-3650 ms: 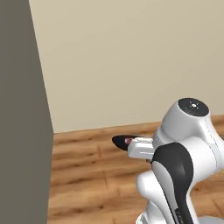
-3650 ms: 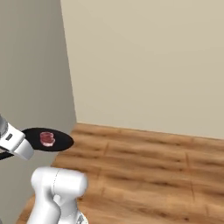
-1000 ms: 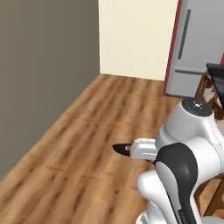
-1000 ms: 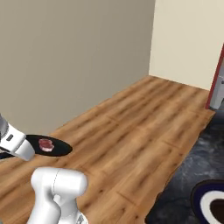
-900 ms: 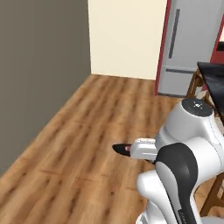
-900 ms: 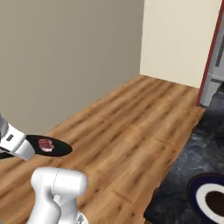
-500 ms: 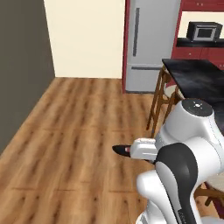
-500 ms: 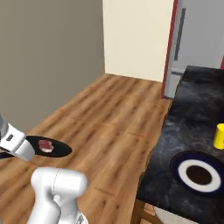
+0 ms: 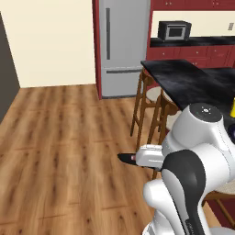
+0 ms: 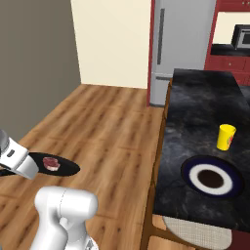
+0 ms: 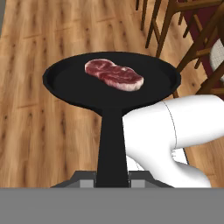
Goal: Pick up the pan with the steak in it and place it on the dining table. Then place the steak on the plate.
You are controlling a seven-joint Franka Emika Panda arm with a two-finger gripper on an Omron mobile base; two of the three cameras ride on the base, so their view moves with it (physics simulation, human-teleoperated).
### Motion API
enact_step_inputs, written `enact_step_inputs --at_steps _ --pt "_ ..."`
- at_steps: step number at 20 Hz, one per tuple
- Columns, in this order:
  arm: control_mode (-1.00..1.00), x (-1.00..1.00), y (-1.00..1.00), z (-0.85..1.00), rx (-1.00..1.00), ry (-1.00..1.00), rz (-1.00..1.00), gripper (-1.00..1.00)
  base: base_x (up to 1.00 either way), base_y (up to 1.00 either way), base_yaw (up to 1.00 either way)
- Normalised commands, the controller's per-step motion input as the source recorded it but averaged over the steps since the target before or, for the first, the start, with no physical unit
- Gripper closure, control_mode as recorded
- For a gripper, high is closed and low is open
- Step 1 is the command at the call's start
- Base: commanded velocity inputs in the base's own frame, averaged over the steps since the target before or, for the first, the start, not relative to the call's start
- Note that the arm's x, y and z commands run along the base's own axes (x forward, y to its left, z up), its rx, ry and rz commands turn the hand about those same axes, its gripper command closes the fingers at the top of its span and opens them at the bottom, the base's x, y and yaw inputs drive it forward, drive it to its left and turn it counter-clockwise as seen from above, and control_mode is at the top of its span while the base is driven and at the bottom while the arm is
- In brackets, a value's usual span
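**Hand view: pan carried level over the floor, steak still in it**

Hand view looks along the pan's long black handle, which runs straight back to the claw; the claw is clenched on the handle's near end. The steak lies flat inside the pan, a little toward its far side, clear of the rim. Wooden floor lies below, and stool legs stand at the far right.

In the right base view the pan hangs in the air at the lower left with the steak on it, well apart from the bench, the long black stone island to the right. On the bench the plate sits near its close end, dark blue rim, white ring around a dark centre. A yellow cup stands upright just beyond the plate, apart from it.

In the left base view the pan's edge juts out left of the arm, above the floor. Wooden stools line the bench's left side. A grey fridge stands at the far wall, and a microwave sits on the far red-cabinet counter.
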Motion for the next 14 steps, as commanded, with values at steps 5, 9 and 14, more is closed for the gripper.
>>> enact_step_inputs --at_steps 5,9,14 --pt "1.00 0.00 0.00 0.00 0.00 0.00 0.00 1.00 0.06 0.00 -0.42" --pt "1.00 0.00 0.00 0.00 0.00 0.00 0.00 1.00 0.00 0.00 -0.42" --pt "1.00 0.00 0.00 0.00 0.00 0.00 0.00 1.00 0.03 0.06 -0.44"
